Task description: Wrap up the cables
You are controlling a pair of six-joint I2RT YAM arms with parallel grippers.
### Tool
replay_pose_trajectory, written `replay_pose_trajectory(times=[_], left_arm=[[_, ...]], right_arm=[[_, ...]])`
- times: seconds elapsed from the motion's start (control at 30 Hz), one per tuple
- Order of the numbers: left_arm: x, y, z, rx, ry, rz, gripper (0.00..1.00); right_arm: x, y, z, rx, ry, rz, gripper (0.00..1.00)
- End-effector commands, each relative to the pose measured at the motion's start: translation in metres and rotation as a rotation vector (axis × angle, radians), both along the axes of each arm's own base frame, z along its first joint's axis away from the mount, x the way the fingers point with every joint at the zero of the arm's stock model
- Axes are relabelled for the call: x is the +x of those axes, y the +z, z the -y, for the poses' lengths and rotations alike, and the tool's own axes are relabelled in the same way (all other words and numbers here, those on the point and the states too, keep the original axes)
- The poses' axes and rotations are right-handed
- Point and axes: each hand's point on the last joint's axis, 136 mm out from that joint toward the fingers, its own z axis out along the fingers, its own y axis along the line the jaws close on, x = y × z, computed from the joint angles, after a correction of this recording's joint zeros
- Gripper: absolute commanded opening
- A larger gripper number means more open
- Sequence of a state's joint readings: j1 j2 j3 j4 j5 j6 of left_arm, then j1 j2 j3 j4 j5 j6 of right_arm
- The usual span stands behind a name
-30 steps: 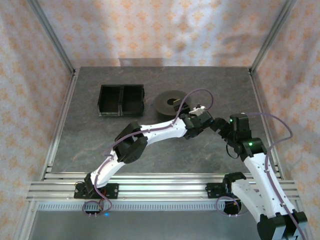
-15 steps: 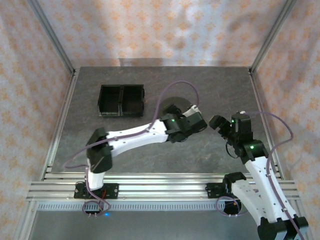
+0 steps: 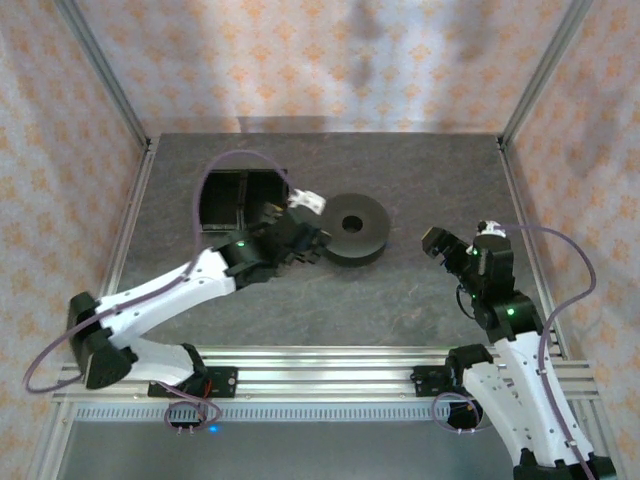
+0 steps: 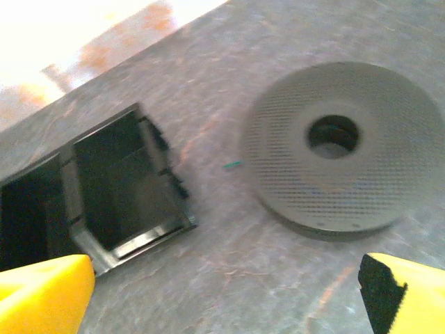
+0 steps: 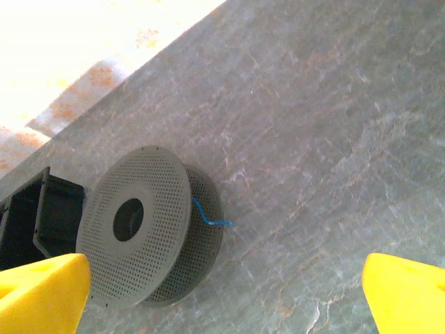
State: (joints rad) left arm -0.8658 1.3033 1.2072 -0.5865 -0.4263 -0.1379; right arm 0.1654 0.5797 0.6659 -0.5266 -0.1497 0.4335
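**Both jaws spread wide, two wire ends showing at the spool**

From where I stand, the dark grey perforated round spool (image 3: 352, 228) lies flat at the middle of the table (image 3: 420, 170). The black two-compartment tray (image 3: 232, 192) sits to its left.

In the left wrist view the left jaws are released and empty, with yellow fingertips (image 4: 42, 292) in the two bottom corners. A short end of the thin green wire (image 4: 233, 165) lies on the table at mid-frame. It is just off the spool's left rim, between spool and tray, well above the fingertips.

In the right wrist view the right jaws gape just as wide and hold nothing, their own yellow fingertips (image 5: 407, 292) low in the corners. A short curl of the thin blue wire (image 5: 210, 218) pokes out from between the spool's two discs at centre frame, apart from both tips.

I cannot tell how much of either wire is wound on the spool.
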Motion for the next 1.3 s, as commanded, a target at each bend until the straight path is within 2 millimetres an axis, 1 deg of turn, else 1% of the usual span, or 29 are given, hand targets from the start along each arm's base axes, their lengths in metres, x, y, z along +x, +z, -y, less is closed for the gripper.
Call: replay_pose_trajectory(times=[0.0, 0.1, 0.17, 0.27, 0.3, 0.4, 0.47, 0.57, 0.73, 0.8, 0.87, 0.9, 1.0, 1.07, 1.17, 1.23, 1.27], left_arm=[[0.011, 0.010, -0.040, -0.137, 0.163, 0.070, 1.00], [0.008, 0.009, -0.085, -0.135, 0.293, 0.138, 1.00], [0.000, 0.008, -0.107, -0.127, 0.340, 0.206, 1.00], [-0.015, 0.004, -0.133, -0.144, 0.378, 0.312, 1.00], [-0.021, 0.000, -0.142, -0.152, 0.389, 0.345, 1.00], [-0.036, -0.006, -0.164, -0.191, 0.425, 0.434, 1.00], [-0.042, -0.008, -0.178, -0.228, 0.464, 0.465, 1.00], [-0.042, -0.014, -0.192, -0.224, 0.506, 0.454, 1.00], [-0.028, -0.026, -0.215, -0.154, 0.614, 0.414, 1.00], [-0.028, -0.034, -0.234, -0.137, 0.726, 0.401, 1.00], [-0.029, -0.046, -0.248, -0.122, 0.806, 0.383, 1.00], [-0.029, -0.053, -0.253, -0.110, 0.828, 0.373, 1.00], [-0.025, -0.068, -0.263, -0.069, 0.860, 0.338, 1.00], [-0.014, -0.078, -0.258, -0.054, 0.803, 0.331, 1.00], [-0.006, -0.081, -0.258, -0.044, 0.791, 0.339, 1.00], [-0.001, -0.085, -0.256, -0.043, 0.771, 0.358, 1.00], [0.001, -0.088, -0.257, -0.039, 0.772, 0.365, 1.00]], right_arm=[[0.008, 0.009, 0.009, -0.091, -0.014, 0.084, 1.00], [0.007, 0.009, 0.015, -0.122, -0.037, 0.120, 1.00], [0.007, 0.008, 0.017, -0.139, -0.042, 0.159, 0.99], [0.003, 0.006, 0.024, -0.154, -0.073, 0.207, 0.99], [0.002, 0.006, 0.025, -0.156, -0.080, 0.225, 0.99], [-0.001, 0.004, 0.031, -0.162, -0.113, 0.263, 0.99], [0.000, 0.002, 0.035, -0.171, -0.135, 0.277, 0.99], [0.006, -0.004, 0.041, -0.192, -0.172, 0.283, 1.00], [0.024, -0.016, 0.054, -0.274, -0.243, 0.264, 1.00], [0.033, -0.022, 0.060, -0.338, -0.264, 0.232, 1.00], [0.043, -0.031, 0.065, -0.403, -0.281, 0.192, 1.00], [0.049, -0.033, 0.067, -0.426, -0.291, 0.187, 1.00], [0.067, -0.048, 0.070, -0.471, -0.290, 0.155, 1.00], [0.079, -0.059, 0.070, -0.493, -0.278, 0.130, 1.00], [0.093, -0.077, 0.074, -0.505, -0.282, 0.092, 1.00], [0.099, -0.082, 0.076, -0.489, -0.288, 0.093, 1.00], [0.102, -0.092, 0.078, -0.487, -0.291, 0.074, 1.00]])
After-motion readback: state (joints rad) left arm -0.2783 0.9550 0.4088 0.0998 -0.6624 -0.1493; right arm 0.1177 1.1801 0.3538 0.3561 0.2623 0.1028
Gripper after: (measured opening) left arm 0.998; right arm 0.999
